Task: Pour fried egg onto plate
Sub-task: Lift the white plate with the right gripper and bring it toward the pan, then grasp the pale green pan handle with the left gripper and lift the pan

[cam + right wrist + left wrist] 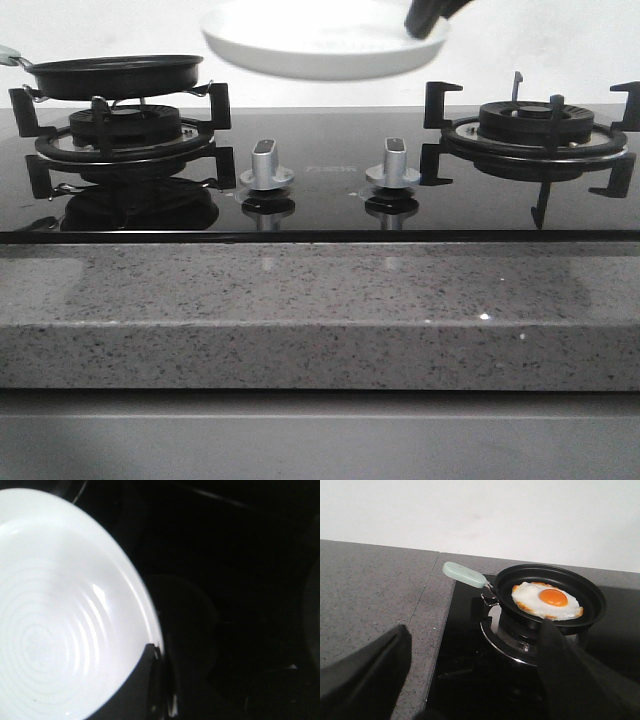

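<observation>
gripping the plate [322, 40] rim, right jaws [425, 22] are cropped; left jaws [470, 680] spread, unloaded.

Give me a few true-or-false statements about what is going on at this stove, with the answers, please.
1. The fried egg with the orange yolk lies in the round black frying pan. True.
2. The glossy white round plate rests on the right burner. False: it is held up in the air by the right gripper, which grips its rim.
3. The pan sits on the left burner. True.
4. The left gripper is clamped on the pan's pale green handle. False: it is open and apart from the handle.
5. Two silver knobs stand between the burners. True.
</observation>
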### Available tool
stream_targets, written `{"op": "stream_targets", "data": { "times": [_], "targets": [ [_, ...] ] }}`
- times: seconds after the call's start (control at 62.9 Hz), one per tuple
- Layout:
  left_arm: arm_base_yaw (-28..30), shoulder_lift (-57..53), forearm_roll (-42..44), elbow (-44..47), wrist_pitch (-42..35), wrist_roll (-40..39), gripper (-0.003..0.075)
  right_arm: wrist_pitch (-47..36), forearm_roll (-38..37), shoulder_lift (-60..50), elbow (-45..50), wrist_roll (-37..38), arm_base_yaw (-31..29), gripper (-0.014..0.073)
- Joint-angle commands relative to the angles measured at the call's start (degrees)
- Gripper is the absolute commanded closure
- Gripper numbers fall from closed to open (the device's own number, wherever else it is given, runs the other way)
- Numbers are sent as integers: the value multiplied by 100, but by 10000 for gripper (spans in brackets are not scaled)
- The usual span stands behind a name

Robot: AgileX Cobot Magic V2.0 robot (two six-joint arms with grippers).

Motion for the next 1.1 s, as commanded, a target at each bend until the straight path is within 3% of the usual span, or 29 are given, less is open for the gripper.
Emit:
{"op": "stream_targets", "data": {
  "times": [0.0,0.127,0.254,0.556,0.636,0.826,0.985,1.081],
  "targets": [
    [-5,-8,-63,-153,-525,-45,209,-812,226,-846,1005,-166,116,652],
    [-5,-8,-63,-153,-525,-45,210,-1717,230,-1578,2570,-258,289,652],
    [-5,-8,-63,-153,-525,-45,210,-2328,266,-2034,3402,-270,314,652],
    [-5,-8,-167,-153,-525,-45,210,-2453,272,-2125,3566,-270,314,652],
    [13,14,-763,-240,-423,-45,208,-2438,272,-2125,3566,-270,314,652],
    [649,715,-3324,-898,406,-55,205,-2415,272,-2125,3566,-270,314,652],
    [1455,1855,-4058,-1771,1909,20,205,-2415,272,-2125,3566,-270,314,652],
    [1801,2482,-4662,-2299,2609,453,205,-2415,272,-2125,3566,-270,314,652]
  ]
}}
